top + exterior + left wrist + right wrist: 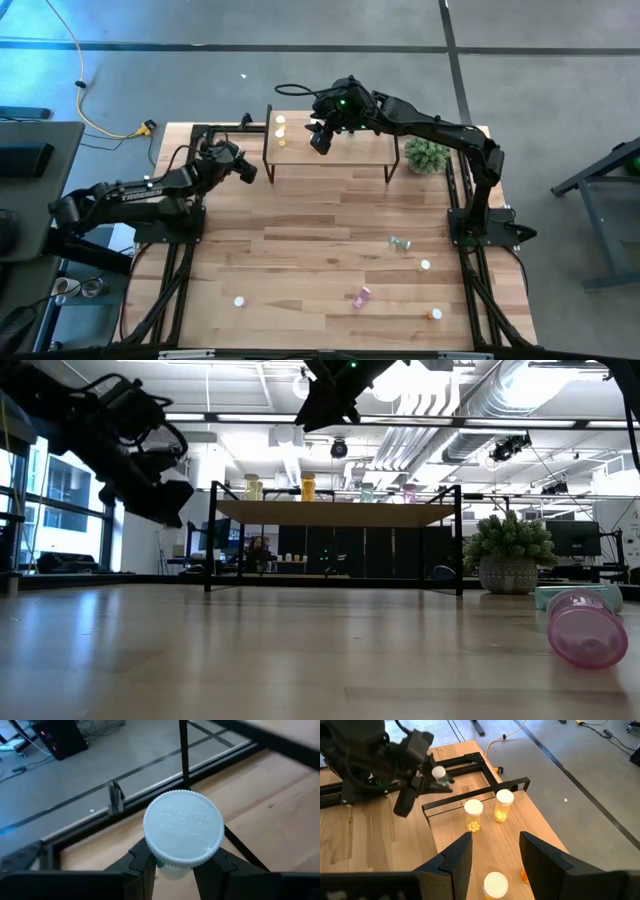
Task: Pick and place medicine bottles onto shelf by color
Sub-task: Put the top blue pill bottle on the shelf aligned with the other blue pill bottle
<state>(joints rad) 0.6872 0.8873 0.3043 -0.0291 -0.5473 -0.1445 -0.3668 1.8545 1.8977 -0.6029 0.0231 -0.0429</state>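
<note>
Several bottles stand on shelf (pixel 330 150). Left tool (pixel 172 865) grips a white-capped bottle (pixel 183 830); right tool (pixel 492 852) hovers wide, empty. Five remain on worktop (pixel 300 250).

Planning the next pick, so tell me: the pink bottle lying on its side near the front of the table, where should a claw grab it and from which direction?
Grip the pink bottle across the middle of its round body, coming straight down from above. It lies on its side on the table, so the cap faces sideways and offers no top grip. Set the fingers across its width, not along its length, or it will probably roll away.
</note>
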